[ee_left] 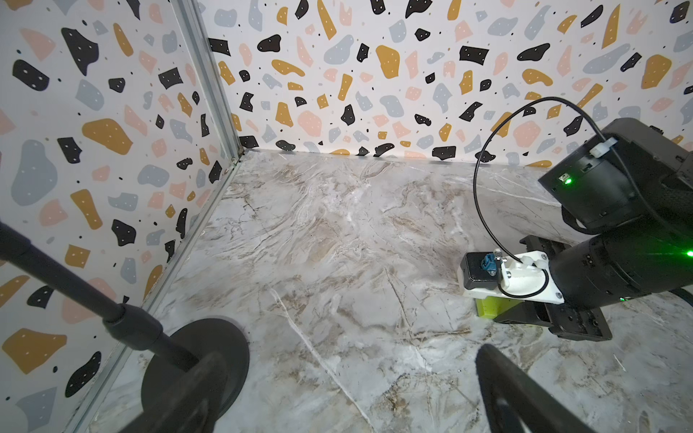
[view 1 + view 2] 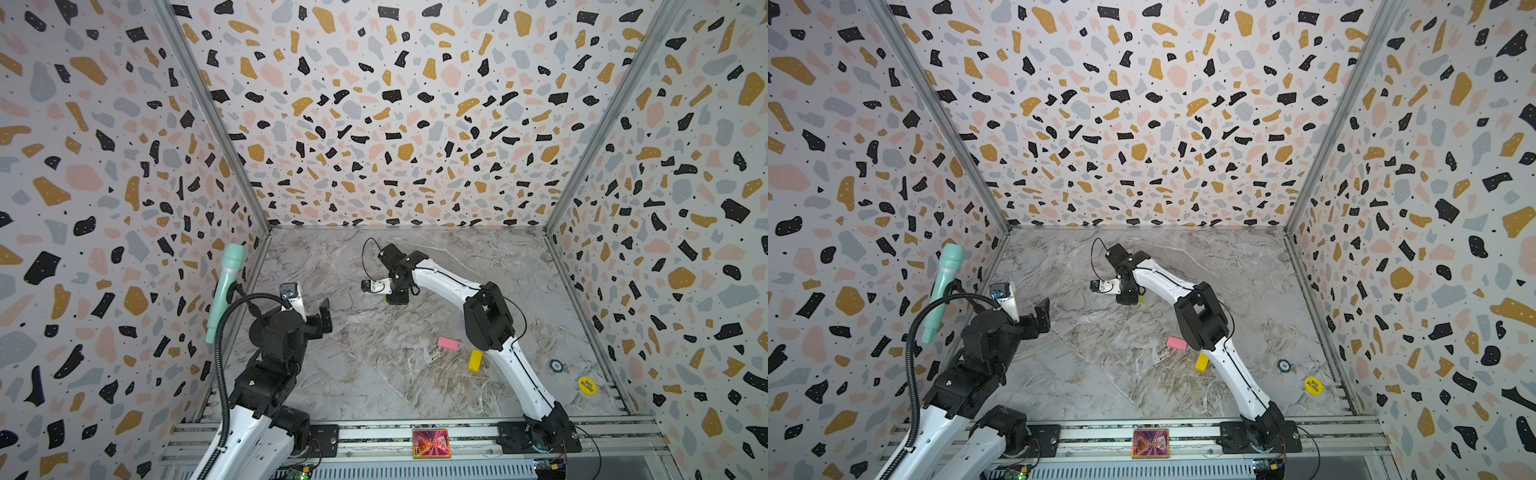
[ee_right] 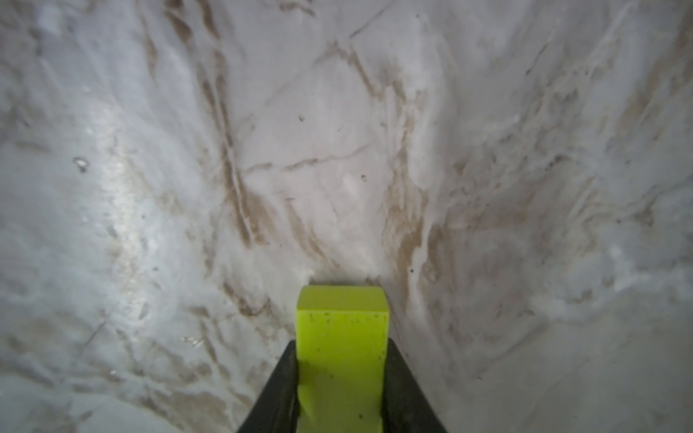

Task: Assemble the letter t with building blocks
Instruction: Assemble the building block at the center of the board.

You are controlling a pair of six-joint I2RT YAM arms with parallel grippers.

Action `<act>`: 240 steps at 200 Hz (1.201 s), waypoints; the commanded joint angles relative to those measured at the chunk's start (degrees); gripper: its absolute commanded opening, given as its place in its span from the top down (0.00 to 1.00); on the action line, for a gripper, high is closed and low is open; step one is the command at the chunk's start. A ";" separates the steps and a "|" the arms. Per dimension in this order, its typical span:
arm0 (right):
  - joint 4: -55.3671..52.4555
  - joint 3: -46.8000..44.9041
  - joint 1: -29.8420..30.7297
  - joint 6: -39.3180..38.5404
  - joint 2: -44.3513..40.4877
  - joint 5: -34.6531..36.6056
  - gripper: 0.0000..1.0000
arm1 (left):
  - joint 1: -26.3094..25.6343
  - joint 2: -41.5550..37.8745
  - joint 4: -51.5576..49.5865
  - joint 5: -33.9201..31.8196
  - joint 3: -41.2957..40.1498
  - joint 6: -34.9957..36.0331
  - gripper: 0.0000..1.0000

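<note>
Across the marble table (image 2: 374, 374), the right gripper (image 3: 341, 348) pinches a green block (image 3: 341, 311) low at the far middle. The left gripper (image 1: 348, 360) hangs wide near the left wall. A pink block (image 2: 448, 343) and a yellow block (image 2: 475, 360) lie close together, not touching, front right.

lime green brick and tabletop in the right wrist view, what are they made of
The lime green brick is probably plastic or painted wood: matte, sharp edges, small dark specks. The tabletop has a marble pattern, grey-white with brown veins; soft glare suggests a slight sheen. It could be printed laminate rather than stone.
</note>
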 commanded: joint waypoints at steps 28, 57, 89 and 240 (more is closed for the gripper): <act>-2.31 -0.26 -0.38 0.67 -0.12 -2.03 0.67 | -0.33 -0.06 2.00 -0.74 -0.49 0.66 0.00; -2.33 -0.39 -0.55 0.70 -0.21 -1.95 0.67 | -0.28 -0.23 1.99 -0.83 -0.49 0.69 0.01; -2.32 -0.52 -0.55 0.59 -0.39 -1.74 0.67 | -0.26 -0.37 1.99 -0.87 -0.49 0.71 0.01; -2.38 -1.03 -0.54 0.75 -1.03 -1.88 0.58 | -0.21 -1.02 1.92 -1.10 -0.49 0.64 0.01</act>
